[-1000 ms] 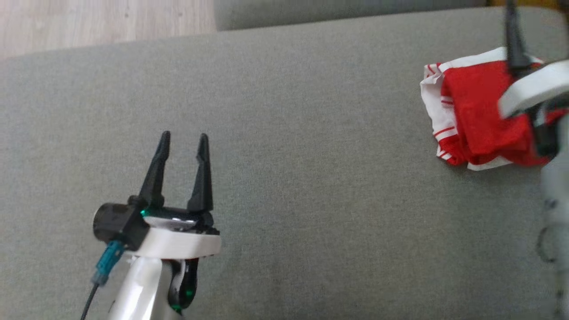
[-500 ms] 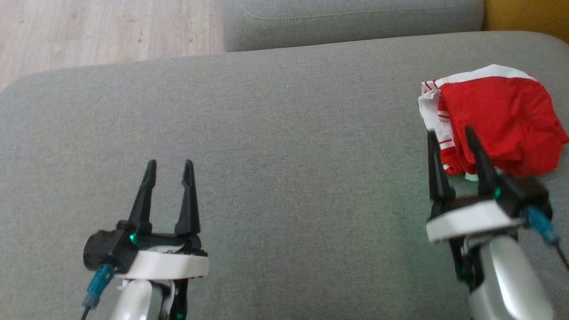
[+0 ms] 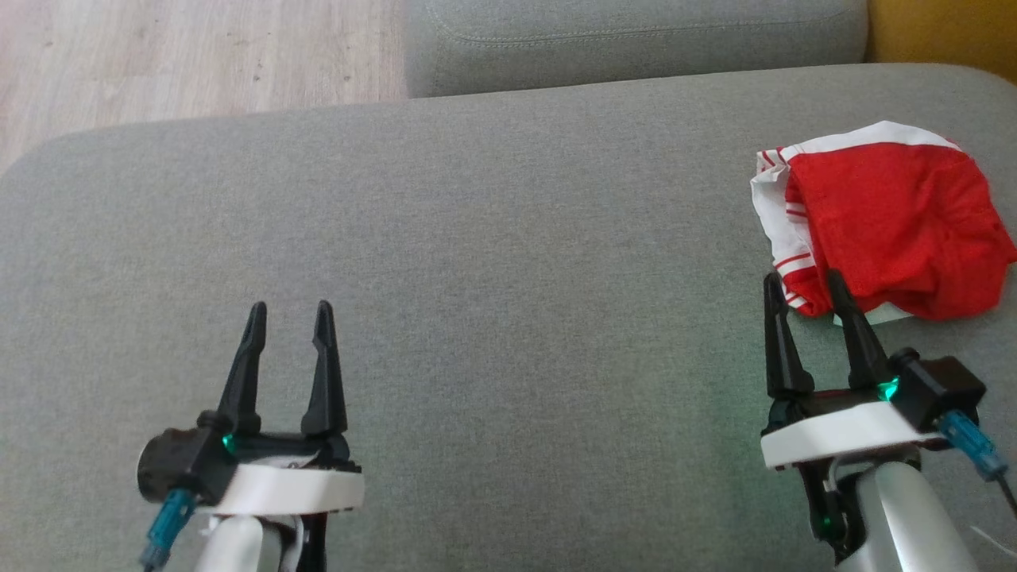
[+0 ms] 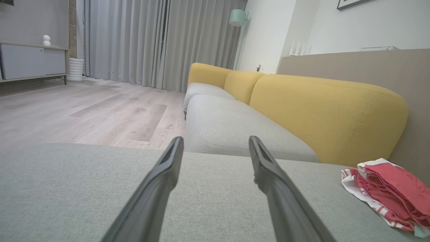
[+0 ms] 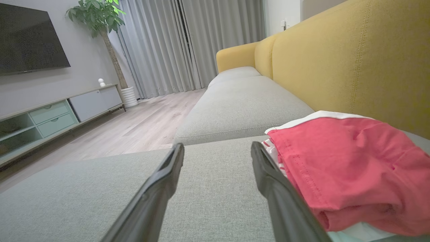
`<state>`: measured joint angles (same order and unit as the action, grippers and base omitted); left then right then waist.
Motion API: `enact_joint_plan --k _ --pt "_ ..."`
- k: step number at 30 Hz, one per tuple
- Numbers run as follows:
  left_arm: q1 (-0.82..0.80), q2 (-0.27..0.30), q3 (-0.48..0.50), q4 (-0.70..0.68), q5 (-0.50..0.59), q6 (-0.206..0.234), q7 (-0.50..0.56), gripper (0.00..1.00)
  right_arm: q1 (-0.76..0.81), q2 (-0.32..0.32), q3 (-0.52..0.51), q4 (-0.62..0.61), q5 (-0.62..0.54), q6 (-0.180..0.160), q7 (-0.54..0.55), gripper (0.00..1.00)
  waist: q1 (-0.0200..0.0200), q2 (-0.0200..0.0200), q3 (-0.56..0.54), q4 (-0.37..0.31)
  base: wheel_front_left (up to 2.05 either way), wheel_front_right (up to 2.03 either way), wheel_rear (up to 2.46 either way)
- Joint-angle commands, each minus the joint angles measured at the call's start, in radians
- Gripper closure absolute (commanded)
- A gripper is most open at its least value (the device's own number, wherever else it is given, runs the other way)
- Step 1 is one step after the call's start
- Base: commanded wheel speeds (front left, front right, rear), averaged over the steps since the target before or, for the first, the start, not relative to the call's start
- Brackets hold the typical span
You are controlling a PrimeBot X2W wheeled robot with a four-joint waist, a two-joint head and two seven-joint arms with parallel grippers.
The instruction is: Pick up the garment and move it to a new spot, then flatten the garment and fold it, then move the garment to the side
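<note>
Gaping empty, the left pincer (image 3: 288,307) and right pincer (image 3: 802,278) hover; wrist views show a yellow backrest (image 5: 352,60) behind the garment (image 5: 346,164).

Grey fabric sofa seat (image 3: 493,262), red-and-white garment (image 3: 882,222) lying folded at its right end — near the yellow backrest (image 5: 352,57)

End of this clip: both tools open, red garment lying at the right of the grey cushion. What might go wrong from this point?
1. The right tool is open with its fingertips very close to the near edge of the garment. A drift forward or sideways may snag that striped edge and drag the fold open.
2. The garment looks bunched rather than flat, with loose layers showing in the right wrist view, so the fold may slump apart.
</note>
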<state>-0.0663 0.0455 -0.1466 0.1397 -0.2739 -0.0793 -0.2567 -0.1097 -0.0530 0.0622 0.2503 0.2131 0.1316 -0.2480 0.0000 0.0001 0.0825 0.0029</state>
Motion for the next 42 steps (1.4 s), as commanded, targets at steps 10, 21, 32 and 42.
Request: enact_joint_plan --k 10,21,32,42 --pt "-0.015 0.005 0.048 -0.030 -0.022 0.016 -0.005 0.00 -0.023 0.003 0.032 -0.035 0.013 -0.001 -0.014 0.00 0.0000 -0.0001 -0.002 0.001 0.00 0.00 0.00" --pt "0.025 -0.001 0.018 0.058 -0.060 0.030 0.002 1.00 0.021 0.001 0.025 0.047 0.025 0.000 0.003 1.00 0.0001 -0.0001 -0.003 0.000 0.00 0.00 0.00" --pt "0.019 0.002 0.034 0.063 -0.166 0.024 0.030 1.00 0.020 -0.005 0.017 0.043 0.144 0.000 0.026 1.00 0.0001 -0.0001 -0.009 0.000 0.00 0.00 0.00" --pt "0.014 0.004 0.051 0.067 -0.271 0.017 0.057 1.00 0.018 -0.010 0.007 0.038 0.260 0.000 0.049 1.00 0.0001 -0.0001 -0.015 0.000 0.00 0.00 0.00"
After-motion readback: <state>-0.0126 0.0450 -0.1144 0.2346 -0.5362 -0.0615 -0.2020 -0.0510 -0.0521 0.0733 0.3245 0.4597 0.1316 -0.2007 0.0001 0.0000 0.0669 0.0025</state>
